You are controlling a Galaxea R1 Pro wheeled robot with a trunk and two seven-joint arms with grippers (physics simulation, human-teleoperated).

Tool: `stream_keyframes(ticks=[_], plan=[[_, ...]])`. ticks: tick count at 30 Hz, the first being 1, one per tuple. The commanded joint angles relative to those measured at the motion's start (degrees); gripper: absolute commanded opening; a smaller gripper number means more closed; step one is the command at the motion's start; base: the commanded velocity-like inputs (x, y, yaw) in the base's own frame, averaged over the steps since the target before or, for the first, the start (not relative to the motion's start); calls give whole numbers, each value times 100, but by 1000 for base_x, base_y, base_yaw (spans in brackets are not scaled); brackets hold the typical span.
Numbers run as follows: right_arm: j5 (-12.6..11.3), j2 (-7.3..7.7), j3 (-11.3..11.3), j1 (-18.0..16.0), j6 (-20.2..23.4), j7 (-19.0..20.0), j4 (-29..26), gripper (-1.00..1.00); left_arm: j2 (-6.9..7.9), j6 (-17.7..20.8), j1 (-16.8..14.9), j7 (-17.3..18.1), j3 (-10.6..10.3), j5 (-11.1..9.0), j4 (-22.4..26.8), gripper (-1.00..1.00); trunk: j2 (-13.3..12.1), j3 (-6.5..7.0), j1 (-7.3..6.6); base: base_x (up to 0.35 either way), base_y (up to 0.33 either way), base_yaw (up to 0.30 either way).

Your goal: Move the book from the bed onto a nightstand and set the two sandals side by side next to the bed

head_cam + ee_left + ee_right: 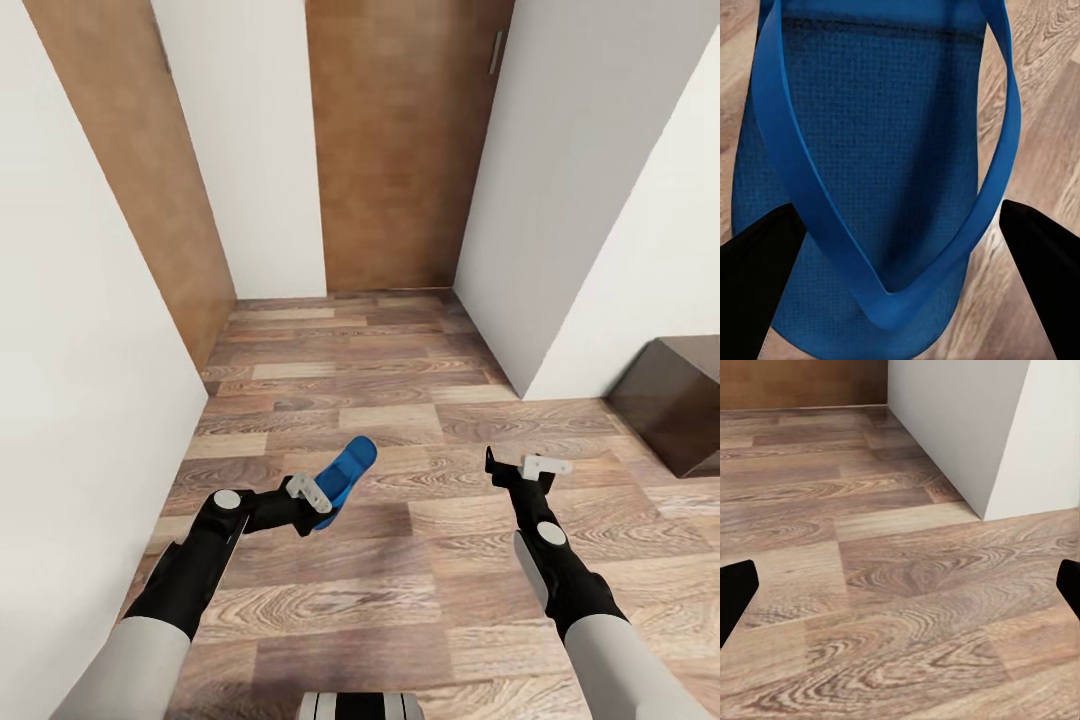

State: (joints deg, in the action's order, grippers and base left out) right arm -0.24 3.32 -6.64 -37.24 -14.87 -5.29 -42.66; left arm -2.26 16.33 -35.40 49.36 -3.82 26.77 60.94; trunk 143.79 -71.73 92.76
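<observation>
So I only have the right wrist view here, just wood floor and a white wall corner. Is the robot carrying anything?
Observer: Yes, the left gripper holds one blue sandal off the floor.
Operator: How is it gripped?
Observer: The left wrist view shows its black fingers either side of the sandal's strapped end.
Operator: And the right gripper?
Observer: The right gripper is open, holding nothing.
Operator: Anything ahead?
Observer: A brown wooden door.
</observation>
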Motion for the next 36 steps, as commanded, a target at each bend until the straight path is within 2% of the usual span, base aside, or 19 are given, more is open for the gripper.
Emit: stream_keyframes(ticks=[1,8,10,12,16,19,25,30,34,36], plan=[[-3,-2,5,-3,-16,-18,4,100,-2,45,-2,25,4,27,11,-100,0,18,-3,0,0,0],[4,0,8,-3,-15,-16,17,100,-2,44,-2,29,4,28,8,-100,-9,173,-21,0,0,0],[5,-4,9,-3,-15,-16,171,100,-2,45,-2,29,4,27,7,-100,-12,218,-26,0,0,0],[6,-6,0,-2,-15,-16,570,100,-2,42,-2,25,4,29,-30,-100,-15,262,-32,0,0,0],[-1,2,-16,-19,-15,-22,1913,100,-2,38,-2,21,4,29,-190,-100,-20,351,-42,0,0,0],[1,8,-19,-26,-15,-24,2230,100,-2,37,-2,21,4,30,-218,-100,-24,417,-50,0,0,0],[-2,45,-21,-30,-15,-25,2367,100,-2,37,-2,21,4,28,-231,-100,-32,550,-65,0,0,0],[-3,261,-18,-32,-15,-25,2353,100,-2,32,-2,21,4,26,-243,-100,-39,661,-78,0,0,0],[-3,265,-15,-30,-15,-25,2351,100,-2,17,-2,21,4,22,-331,-100,-44,750,-88,0,0,0],[-3,266,-14,-30,-15,-25,2350,100,-8,-119,-2,-36,4,21,-417,-100,-47,794,-93,0,0,0]])
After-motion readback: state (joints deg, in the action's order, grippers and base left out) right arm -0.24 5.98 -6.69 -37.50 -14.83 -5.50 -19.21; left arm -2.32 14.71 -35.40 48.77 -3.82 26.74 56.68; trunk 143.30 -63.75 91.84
